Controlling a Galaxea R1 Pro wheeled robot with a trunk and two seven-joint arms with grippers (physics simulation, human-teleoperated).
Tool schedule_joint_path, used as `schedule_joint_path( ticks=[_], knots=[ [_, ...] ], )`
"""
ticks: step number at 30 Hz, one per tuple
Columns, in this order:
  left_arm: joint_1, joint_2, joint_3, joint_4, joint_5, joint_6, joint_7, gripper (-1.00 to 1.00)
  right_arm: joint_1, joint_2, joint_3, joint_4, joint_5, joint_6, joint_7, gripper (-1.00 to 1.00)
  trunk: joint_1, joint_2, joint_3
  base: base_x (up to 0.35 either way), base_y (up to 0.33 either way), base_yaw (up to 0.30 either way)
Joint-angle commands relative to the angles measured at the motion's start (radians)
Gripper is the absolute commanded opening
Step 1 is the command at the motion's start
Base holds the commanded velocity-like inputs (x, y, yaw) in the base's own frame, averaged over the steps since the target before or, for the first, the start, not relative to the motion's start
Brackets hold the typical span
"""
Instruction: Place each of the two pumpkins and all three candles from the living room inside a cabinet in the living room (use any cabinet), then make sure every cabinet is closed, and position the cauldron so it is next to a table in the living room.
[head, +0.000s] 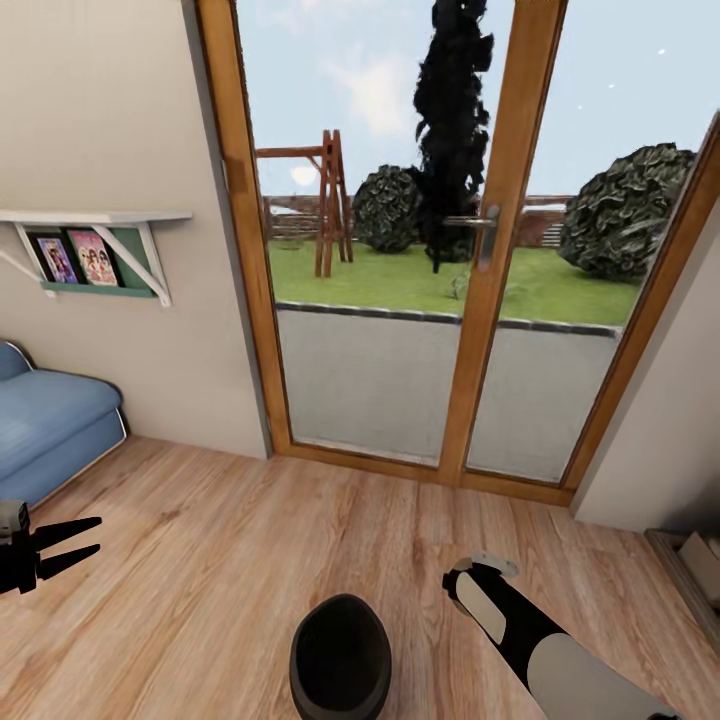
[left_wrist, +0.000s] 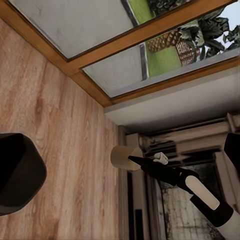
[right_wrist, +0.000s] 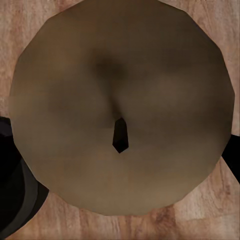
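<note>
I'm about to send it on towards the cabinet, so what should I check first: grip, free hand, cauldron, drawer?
1. candle held in the right gripper: ok.
2. left gripper free, fingers spread: ok.
3. cauldron upright on the wooden floor: cannot tell.
4. Cauldron beside a table: cannot tell.
5. Cabinet drawer open to take the candle: cannot tell.

The robot's body is cut by the head view's lower edge, its base out of frame. The left claw (head: 85, 545) shows its fingers alone, the arm lost past the edge. The sofa (head: 45, 420) is cropped too. A candle (right_wrist: 120, 110) hides the right claw's fingers.
</note>
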Motion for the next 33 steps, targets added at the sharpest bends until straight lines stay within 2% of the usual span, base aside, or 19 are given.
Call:
schedule_joint_path(
  ticks=[1, 33],
  knots=[
    [-0.001, 0.0, 0.0, 0.0, 0.001, 0.005, -0.002, 1.0, -0.001, -0.001, 0.006, -0.002, -0.004, 0.006, -0.006, -1.0, -0.004, 0.007, 0.002, 0.0, 0.0, 0.0],
    [-0.001, 0.001, 0.0, 0.0, -0.001, 0.005, -0.001, 1.0, -0.001, -0.001, 0.006, -0.002, -0.004, 0.006, 0.0, -1.0, -0.127, 0.231, 0.102, 0.0, 0.0, 0.0]
  ],
)
